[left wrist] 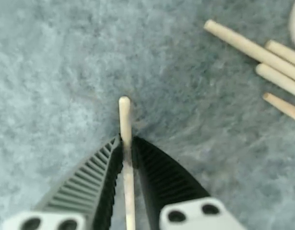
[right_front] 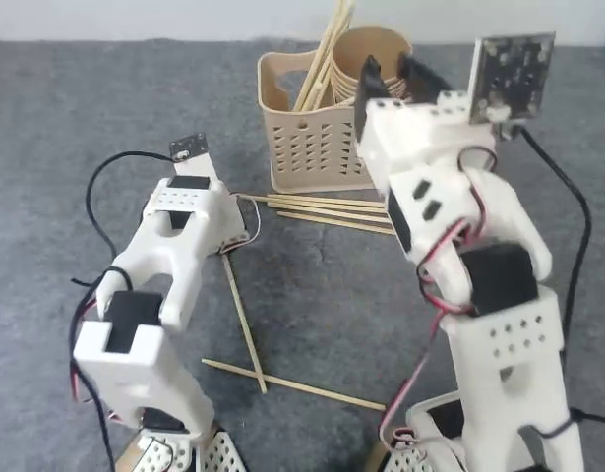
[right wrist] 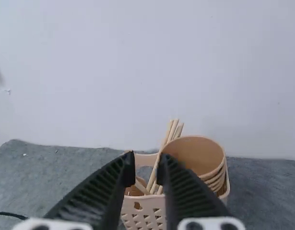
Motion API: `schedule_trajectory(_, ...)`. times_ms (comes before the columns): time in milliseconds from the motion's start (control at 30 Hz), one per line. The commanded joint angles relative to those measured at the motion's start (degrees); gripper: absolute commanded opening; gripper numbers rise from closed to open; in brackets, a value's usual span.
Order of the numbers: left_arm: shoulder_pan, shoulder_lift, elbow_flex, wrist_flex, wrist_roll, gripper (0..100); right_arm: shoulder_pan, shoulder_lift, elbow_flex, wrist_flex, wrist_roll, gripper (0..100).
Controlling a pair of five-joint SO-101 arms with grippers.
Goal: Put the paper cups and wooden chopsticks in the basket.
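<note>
- The table cover [right_front: 66, 108] is grey cloth, felt-like, with a fuzzy, rough, matt nap
- The chopsticks [right_front: 322, 208] are pale bare wood, matt; the chopstick [left wrist: 123, 115] in the left gripper [left wrist: 125, 141] looks smooth, its end rounded
- The basket [right_front: 312, 147] is beige plastic, smooth with a faint sheen, its wall pierced with small holes
- The paper cups [right_front: 376, 49] are brown paper, matt
- The arm shells [right_front: 174, 246] are white plastic, smooth and matt
- The fingers [left wrist: 161, 177] of the left gripper and of the right gripper [right wrist: 146, 165] are dark plastic, ribbed on their inner faces
- The wall [right wrist: 147, 57] is white, smooth, matt
</note>
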Motion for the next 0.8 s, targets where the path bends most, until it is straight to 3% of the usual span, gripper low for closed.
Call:
schedule_trajectory(0, -3.1, -12.7, 1.9, 1.2, -3.1, 1, 0.7, -7.8, 2.7, 3.7, -0.4, 1.4)
schedule_trajectory(167, -4.2, -30.1, 4.5, 1.4, -3.3, 1, -0.2, -16.7, 12.4, 12.9, -0.5, 10.2)
schedule_trajectory(367, -2.8, -45.7, -0.4, 1.5, -5.4, 1, -8.7, -19.5, 25.7, 20.4, -0.3, 11.2)
schedule_trajectory(633, -2.7, -42.1, -18.9, 2.4, -6.9, 1, -24.9, -19.6, 40.3, 20.4, 1.9, 11.6)
schedule_trajectory(767, -0.7, -34.6, -29.0, -0.4, -9.6, 1, -26.5, -20.0, 44.8, 18.9, 5.5, 11.4)
